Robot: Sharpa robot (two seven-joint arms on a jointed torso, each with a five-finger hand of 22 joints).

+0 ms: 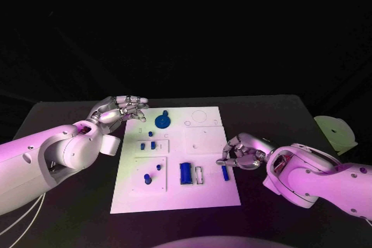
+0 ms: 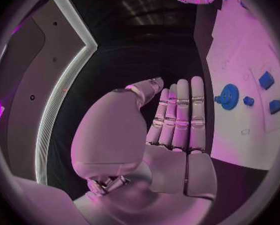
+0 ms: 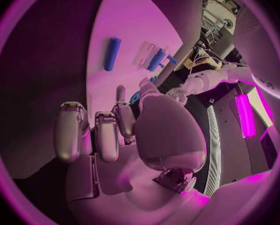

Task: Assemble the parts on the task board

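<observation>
Blue bar (image 1: 226,172) lying lengthwise toward far edge on task board (image 1: 209,197) (right side); right hand (image 1: 242,155) beside, curled, holding nothing; left hand (image 1: 124,109) fingers straight, pressed together.

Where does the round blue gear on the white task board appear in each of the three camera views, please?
Head view: the round blue gear lies at the far end of the white task board, just right of the left hand.
Left wrist view: it sits beside the extended fingers, at.
Right wrist view: I cannot make it out.
Shared landmark: the white task board, at and.
</observation>
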